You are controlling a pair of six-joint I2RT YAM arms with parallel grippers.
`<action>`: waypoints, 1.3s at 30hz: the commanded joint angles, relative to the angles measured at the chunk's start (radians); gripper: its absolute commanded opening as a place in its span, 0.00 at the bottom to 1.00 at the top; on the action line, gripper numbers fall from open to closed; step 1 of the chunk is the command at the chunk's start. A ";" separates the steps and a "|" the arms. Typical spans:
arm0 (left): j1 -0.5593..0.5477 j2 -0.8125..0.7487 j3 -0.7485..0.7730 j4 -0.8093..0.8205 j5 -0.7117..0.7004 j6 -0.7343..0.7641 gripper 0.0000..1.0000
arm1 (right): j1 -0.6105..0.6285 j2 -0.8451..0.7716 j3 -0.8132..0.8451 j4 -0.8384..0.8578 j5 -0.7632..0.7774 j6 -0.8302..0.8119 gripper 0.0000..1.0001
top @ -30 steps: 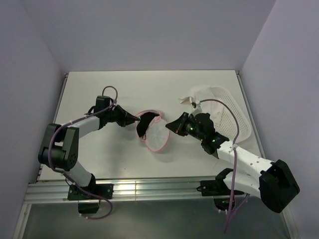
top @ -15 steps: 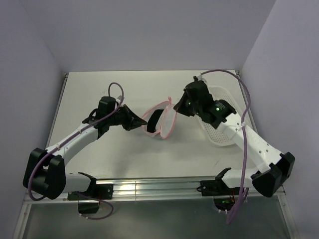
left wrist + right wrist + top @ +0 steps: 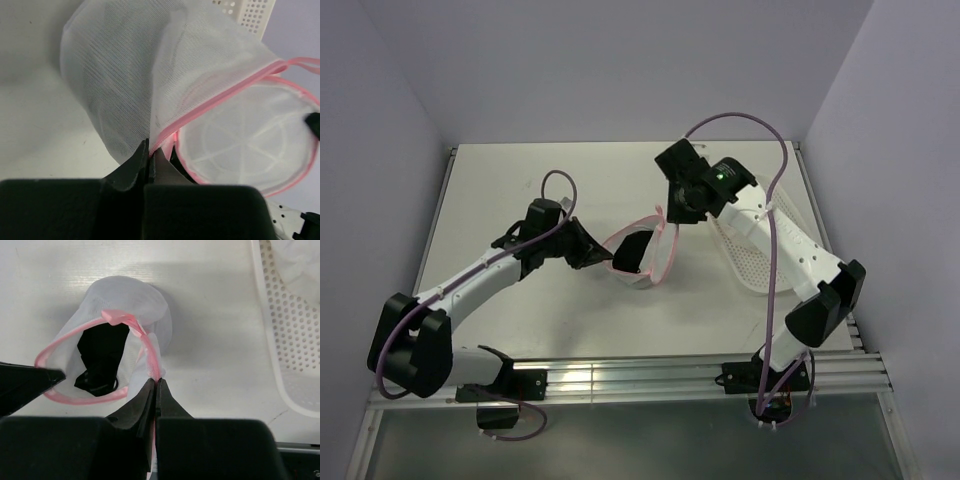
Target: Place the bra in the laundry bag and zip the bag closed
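The laundry bag point(image 3: 655, 262), white mesh with pink zipper trim, hangs stretched between my two grippers just above the table, its mouth open. The black bra point(image 3: 632, 252) sits inside it and shows through the opening in the right wrist view point(image 3: 102, 357). My left gripper point(image 3: 608, 260) is shut on the pink trim at the bag's left rim point(image 3: 150, 148). My right gripper point(image 3: 667, 215) is shut on the trim at the upper right rim point(image 3: 157, 381). The bag's round mesh flap point(image 3: 245, 142) hangs from the right jaws.
A white perforated plastic basket point(image 3: 760, 262) lies to the right of the bag, partly under my right arm, and its rim shows in the right wrist view point(image 3: 280, 340). Purple walls close in the white table point(image 3: 520, 180) on three sides.
My right gripper has risen and swung toward the back, pulling the bag's rim up with it. The bag was already open and now hangs higher. The left gripper shifted slightly right.
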 commanded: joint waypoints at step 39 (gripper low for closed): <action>0.002 0.134 0.033 0.084 0.050 0.127 0.00 | 0.006 0.440 0.490 0.242 -0.143 0.154 0.37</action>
